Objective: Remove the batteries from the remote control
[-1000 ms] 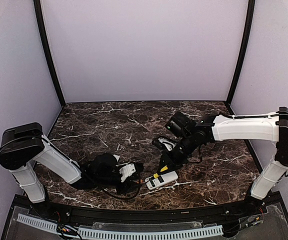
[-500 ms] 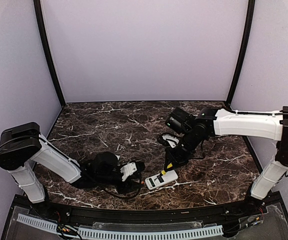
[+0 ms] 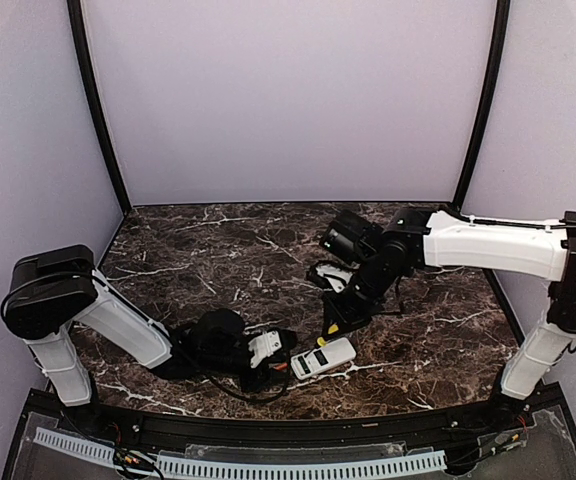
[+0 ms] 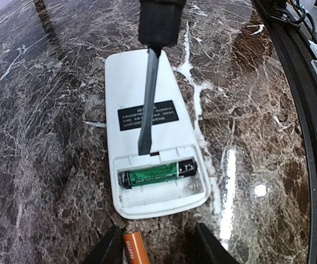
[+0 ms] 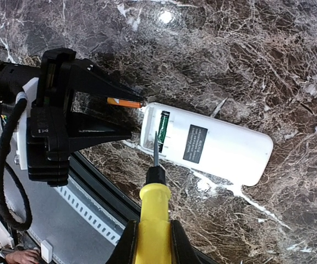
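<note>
While my right claw (image 5: 150, 242) grips the yellow screwdriver (image 5: 153, 212), its flat steel tip hangs just above the green battery (image 4: 158, 173) lying crosswise in the open bay at the remote's (image 4: 147, 104) near end. My left claw (image 4: 156, 245) is open around 1 orange battery (image 4: 134, 247) just beside that end.

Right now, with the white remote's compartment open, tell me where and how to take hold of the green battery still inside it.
Grip the green cylindrical battery at its exposed upper curve near the middle, coming straight down from above. It lies flat and crosswise in the open bay of the white flat remote control, walled on all sides, so only the top is free. The flat screwdriver blade hangs just above; levering one end up first would likely help.
</note>
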Robot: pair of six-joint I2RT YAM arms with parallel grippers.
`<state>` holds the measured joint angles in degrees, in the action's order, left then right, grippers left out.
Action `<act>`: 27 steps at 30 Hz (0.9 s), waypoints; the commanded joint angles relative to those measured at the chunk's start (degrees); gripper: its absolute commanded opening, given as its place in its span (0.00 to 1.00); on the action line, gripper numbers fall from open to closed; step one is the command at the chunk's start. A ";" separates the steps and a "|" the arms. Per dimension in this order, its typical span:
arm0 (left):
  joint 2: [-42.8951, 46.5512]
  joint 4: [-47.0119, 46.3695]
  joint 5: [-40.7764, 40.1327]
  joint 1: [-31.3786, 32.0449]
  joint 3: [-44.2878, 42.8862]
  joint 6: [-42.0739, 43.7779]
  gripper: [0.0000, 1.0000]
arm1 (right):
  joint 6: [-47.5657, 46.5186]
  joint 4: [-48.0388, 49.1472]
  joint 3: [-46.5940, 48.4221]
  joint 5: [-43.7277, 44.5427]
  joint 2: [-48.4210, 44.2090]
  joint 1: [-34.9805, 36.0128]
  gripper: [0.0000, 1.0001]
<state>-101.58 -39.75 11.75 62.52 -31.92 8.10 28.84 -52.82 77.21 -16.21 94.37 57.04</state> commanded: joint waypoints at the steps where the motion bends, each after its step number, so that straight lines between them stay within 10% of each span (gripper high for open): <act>1: -0.75 0.06 0.26 0.32 -1.17 -0.09 0.44 | 0.90 -2.99 2.97 2.92 2.70 1.56 0.00; 27: -3.39 -4.14 0.25 0.55 -1.91 -0.14 0.41 | 3.75 -6.88 8.67 6.99 8.58 4.53 0.00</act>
<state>-104.36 -42.68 11.55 62.63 -32.88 8.10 31.42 -57.76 83.96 -11.57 101.65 60.80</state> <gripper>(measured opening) 0.417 0.136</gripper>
